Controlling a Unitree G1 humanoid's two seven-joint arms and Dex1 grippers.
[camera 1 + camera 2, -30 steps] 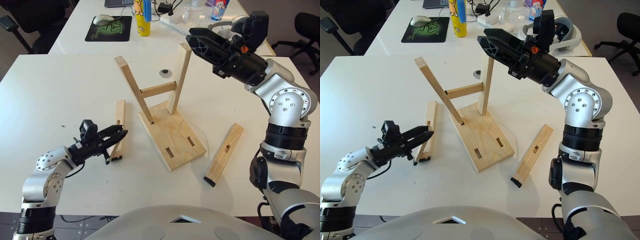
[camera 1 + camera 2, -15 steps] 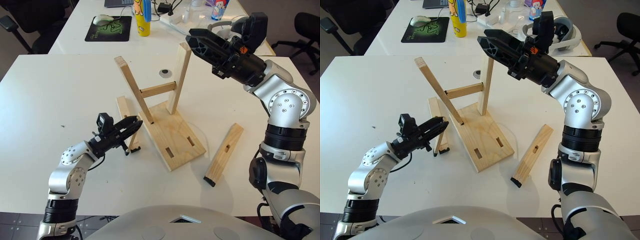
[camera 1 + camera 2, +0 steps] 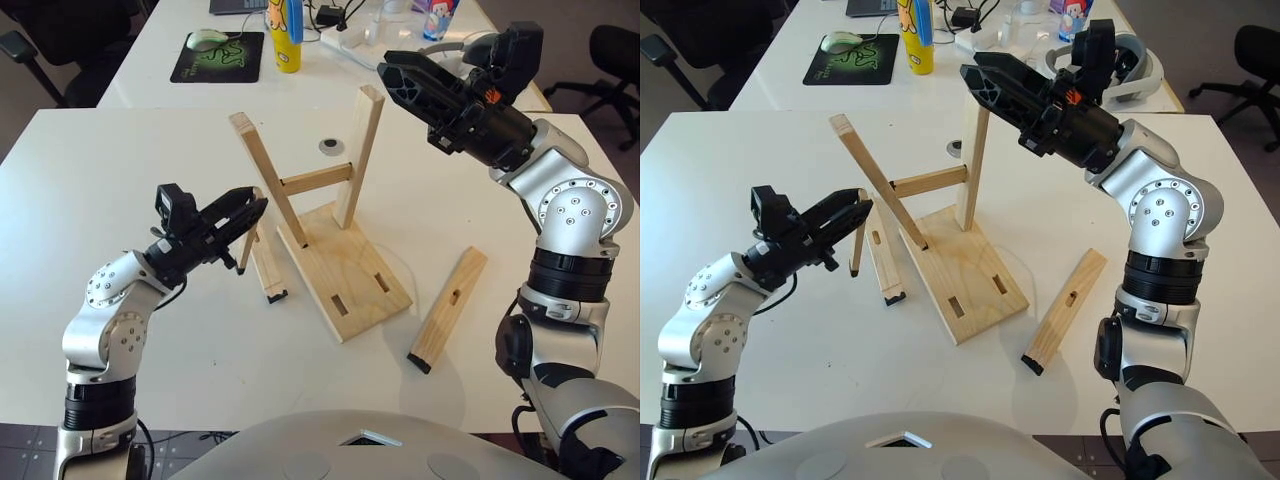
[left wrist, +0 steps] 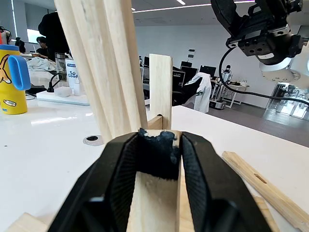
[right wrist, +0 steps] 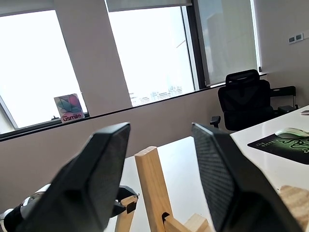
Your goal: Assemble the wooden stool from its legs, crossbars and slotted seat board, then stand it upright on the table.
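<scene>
Your left gripper [image 3: 250,212] is clamped on a crossbar [image 3: 265,268], just left of the board [image 3: 330,250]. Your right gripper [image 3: 395,78] is part open, by the top of the standing leg [image 3: 359,150] on the board.

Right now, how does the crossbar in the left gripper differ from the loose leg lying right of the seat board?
The crossbar is clamped in the left gripper; the right loose leg lies untouched. The crossbar is held tilted above the table, left of the seat board; the leg lies flat, clear of it. Both are pale, dark-capped bars.
</scene>
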